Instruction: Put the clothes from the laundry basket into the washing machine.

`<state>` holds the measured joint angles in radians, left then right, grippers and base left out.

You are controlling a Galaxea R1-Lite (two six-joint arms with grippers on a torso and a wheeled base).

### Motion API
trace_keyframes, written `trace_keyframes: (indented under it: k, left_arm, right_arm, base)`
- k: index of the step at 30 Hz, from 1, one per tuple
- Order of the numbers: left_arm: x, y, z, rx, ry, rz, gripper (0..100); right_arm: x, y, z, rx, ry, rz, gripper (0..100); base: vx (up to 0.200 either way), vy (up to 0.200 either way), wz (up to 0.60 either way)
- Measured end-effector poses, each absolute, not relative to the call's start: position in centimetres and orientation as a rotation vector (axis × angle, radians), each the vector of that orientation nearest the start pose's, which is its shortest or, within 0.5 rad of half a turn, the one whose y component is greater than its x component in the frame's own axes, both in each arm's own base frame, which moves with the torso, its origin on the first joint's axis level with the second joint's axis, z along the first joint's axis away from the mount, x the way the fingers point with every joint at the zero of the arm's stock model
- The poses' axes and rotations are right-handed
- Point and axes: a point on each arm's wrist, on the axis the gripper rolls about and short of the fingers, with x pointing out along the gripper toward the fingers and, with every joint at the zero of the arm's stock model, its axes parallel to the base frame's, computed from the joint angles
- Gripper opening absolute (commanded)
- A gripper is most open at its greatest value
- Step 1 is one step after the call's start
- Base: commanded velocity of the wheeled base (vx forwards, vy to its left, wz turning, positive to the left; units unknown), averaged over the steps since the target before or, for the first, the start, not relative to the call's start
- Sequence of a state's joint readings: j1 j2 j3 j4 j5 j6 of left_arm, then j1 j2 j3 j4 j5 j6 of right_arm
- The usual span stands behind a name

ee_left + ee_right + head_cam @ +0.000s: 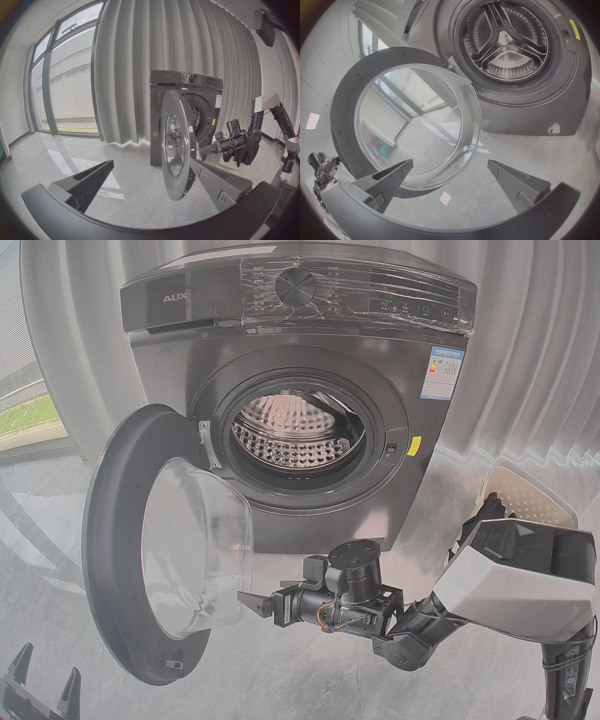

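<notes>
The door (125,540) of the washing machine (400,509) is wide open and its drum (290,434) is bare, so no clothes are in yet. The dark clothes (490,509) lie in the laundry basket (531,496) on the floor by the machine's right side. The right gripper (448,162), near the door, and the left gripper (150,162), farther back, both have fingers spread and hold nothing. The machine's front has a brand name, a big sticker (442,372) and a small yellow tag (414,445).

Door (112,540) left of drum (290,434), basket (531,493) seemingly right

Sparse indoor room, washing machine (300,352), grey tiled floor (312,671), pale floor-length curtains (537,352), tall windows (72,81)
</notes>
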<state>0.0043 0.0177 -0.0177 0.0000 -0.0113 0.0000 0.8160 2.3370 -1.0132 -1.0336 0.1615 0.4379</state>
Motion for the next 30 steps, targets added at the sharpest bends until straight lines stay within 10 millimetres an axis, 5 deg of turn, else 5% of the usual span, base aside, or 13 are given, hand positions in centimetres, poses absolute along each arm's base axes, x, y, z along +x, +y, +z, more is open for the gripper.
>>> trace_keyframes:
  k: [30]
  left_arm:
    - [-2.3, 0.0, 8.1, -0.001, 0.000, -0.008, 100]
  right_arm:
    - [27.1, 33.8, 3.8, 0.352, 0.469, 0.930, 100]
  base:
    - [0.000, 0.000, 0.00]
